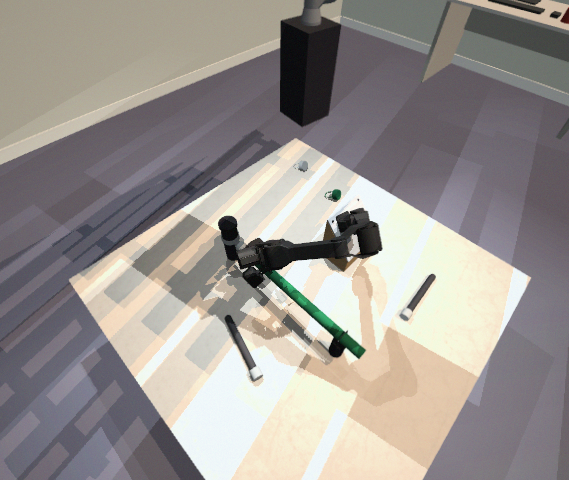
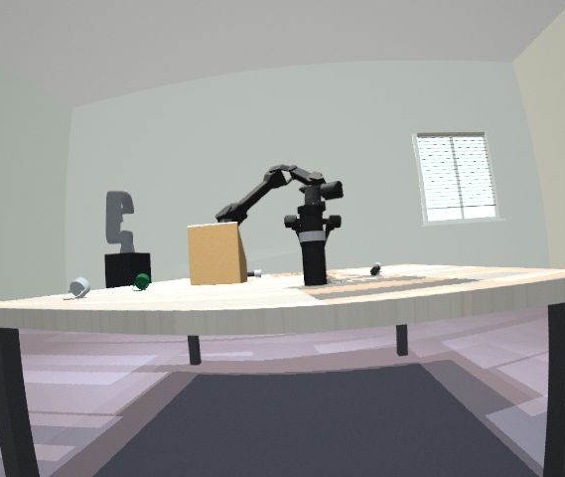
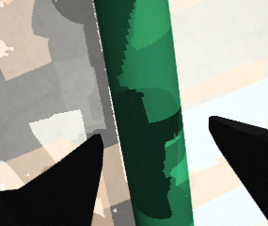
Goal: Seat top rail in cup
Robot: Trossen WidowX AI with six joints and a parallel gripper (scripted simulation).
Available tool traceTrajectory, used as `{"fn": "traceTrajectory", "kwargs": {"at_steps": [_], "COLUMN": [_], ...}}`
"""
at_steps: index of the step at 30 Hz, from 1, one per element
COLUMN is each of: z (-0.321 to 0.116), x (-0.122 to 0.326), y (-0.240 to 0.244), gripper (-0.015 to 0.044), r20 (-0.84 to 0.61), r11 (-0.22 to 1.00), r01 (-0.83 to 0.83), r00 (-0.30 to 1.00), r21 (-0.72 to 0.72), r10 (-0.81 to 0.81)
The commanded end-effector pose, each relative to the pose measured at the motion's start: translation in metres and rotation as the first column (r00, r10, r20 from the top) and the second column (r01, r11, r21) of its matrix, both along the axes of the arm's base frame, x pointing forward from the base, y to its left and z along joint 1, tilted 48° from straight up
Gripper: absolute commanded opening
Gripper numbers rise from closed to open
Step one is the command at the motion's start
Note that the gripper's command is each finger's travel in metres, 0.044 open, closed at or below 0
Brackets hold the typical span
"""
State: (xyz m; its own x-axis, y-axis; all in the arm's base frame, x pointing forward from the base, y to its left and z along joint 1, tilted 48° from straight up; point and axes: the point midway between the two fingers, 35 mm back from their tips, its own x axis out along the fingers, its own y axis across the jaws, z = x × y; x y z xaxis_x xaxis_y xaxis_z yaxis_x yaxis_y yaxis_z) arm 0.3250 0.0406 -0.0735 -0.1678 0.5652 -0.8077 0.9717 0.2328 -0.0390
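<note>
The green rail (image 1: 310,305) (image 3: 145,71) slopes from beside the big post to the loop cap on the short black post (image 1: 335,348), and its far end sticks out past the loop. The big black post (image 1: 231,250) (image 2: 315,266) stands upright. Its grey brace band (image 1: 230,242) (image 2: 312,236) sits high, near the post cap. The rail-end cup and the rail's end near the big post are hidden by the arm. My gripper (image 3: 154,131) is open. Its fingers straddle the rail in the wrist view, with a visible gap on each side.
A tan box (image 2: 213,253) stands near the arm's base. Two dark posts with pale ends (image 1: 241,343) (image 1: 419,295) lie on the table (image 1: 377,439), one on each side of the rail. A green cap (image 1: 336,194) (image 2: 141,281) and a grey cap (image 1: 302,165) (image 2: 79,286) lie beyond the box.
</note>
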Motion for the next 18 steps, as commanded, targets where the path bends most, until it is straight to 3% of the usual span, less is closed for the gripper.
{"fn": "traceTrajectory", "kwargs": {"at_steps": [1,18], "z": [0.022,0.084], "x": [0.004,0.007], "y": [-0.002,-0.03], "gripper": [0.044,0.044], "r20": [0.02,0.016], "r11": [1.0,1.0], "r01": [-0.002,0.0], "r00": [1.0,1.0], "r21": [-0.002,0.0], "r10": [0.002,0.0]}}
